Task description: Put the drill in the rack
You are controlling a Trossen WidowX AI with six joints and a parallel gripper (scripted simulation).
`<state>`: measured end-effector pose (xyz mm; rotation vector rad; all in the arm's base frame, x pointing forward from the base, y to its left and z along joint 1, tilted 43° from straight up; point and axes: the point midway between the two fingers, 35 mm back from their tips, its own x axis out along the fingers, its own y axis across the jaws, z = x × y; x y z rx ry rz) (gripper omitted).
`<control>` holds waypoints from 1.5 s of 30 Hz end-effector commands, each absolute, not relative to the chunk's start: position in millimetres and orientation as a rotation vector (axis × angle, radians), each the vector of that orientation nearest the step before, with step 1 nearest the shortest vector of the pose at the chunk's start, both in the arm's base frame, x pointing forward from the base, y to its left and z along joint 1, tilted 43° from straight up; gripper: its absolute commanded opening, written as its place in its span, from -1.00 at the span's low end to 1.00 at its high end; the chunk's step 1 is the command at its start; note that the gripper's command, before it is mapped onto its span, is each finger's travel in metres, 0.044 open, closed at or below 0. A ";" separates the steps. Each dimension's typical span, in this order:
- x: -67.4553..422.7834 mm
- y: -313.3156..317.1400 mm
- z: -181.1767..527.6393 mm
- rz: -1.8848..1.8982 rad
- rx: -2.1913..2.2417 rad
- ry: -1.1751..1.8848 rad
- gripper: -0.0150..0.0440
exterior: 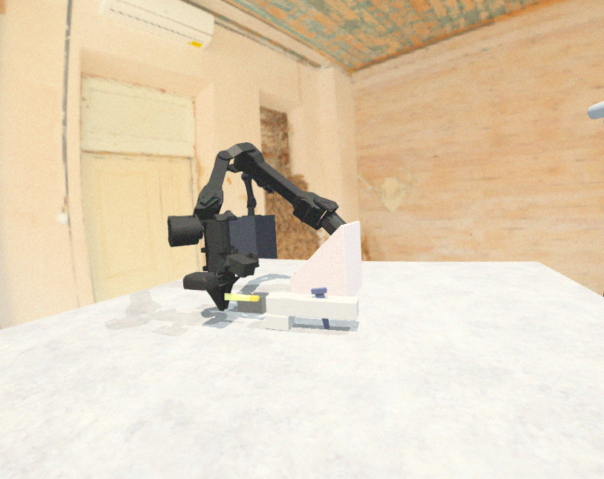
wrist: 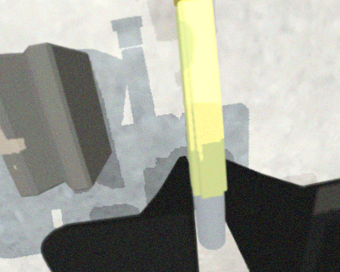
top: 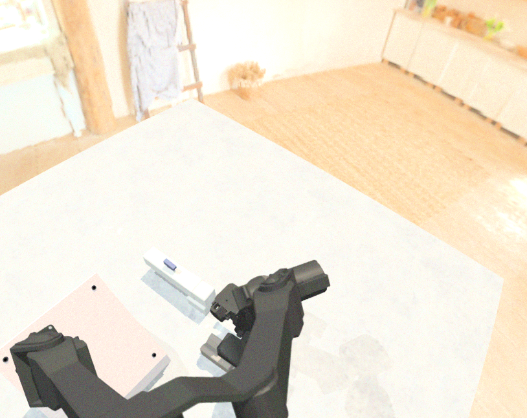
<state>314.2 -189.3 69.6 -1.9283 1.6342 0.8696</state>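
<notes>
The yellow drill (exterior: pixel 240 296) (wrist: pixel 201 65) lies level above the table, and its front end is clear of the white block (top: pixel 179 279) (exterior: pixel 304 305), with a small gap in the exterior view. My gripper (exterior: pixel 222 304) (wrist: pixel 194 161) is shut on the drill near its grey rear end; its fingertips are low over the table. The blue key (top: pixel 169 264) (exterior: pixel 318 291) sticks up from the block's top, and a blue part shows beneath the block. The grey grooved rack (top: pixel 211 351) (exterior: pixel 252 308) (wrist: pixel 60 120) stands beside the drill, at the left in the wrist view. Its groove looks empty where visible.
A pink wedge-shaped block (top: pixel 116 330) (exterior: pixel 331 265) with dark holes stands near the white block and the rack. In the exterior view a dark blue box (exterior: pixel 266 233) shows behind the arm. The arm hides part of the rack in the top view.
</notes>
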 end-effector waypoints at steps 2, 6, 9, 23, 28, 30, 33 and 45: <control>313.9 -186.5 72.2 0.862 -1.926 1.631 -0.49; 313.7 -184.3 72.9 0.862 -1.926 1.631 -0.49; 313.6 -182.6 73.4 0.862 -1.926 1.631 -0.49; 313.0 -174.9 76.0 0.862 -1.926 1.630 -0.49; 312.7 -172.5 77.2 0.863 -1.925 1.630 -0.49; 312.7 -171.5 77.7 0.863 -1.925 1.630 -0.49; 312.5 -170.2 78.5 0.863 -1.925 1.630 -0.49; 312.1 -165.3 81.9 0.863 -1.925 1.630 -0.49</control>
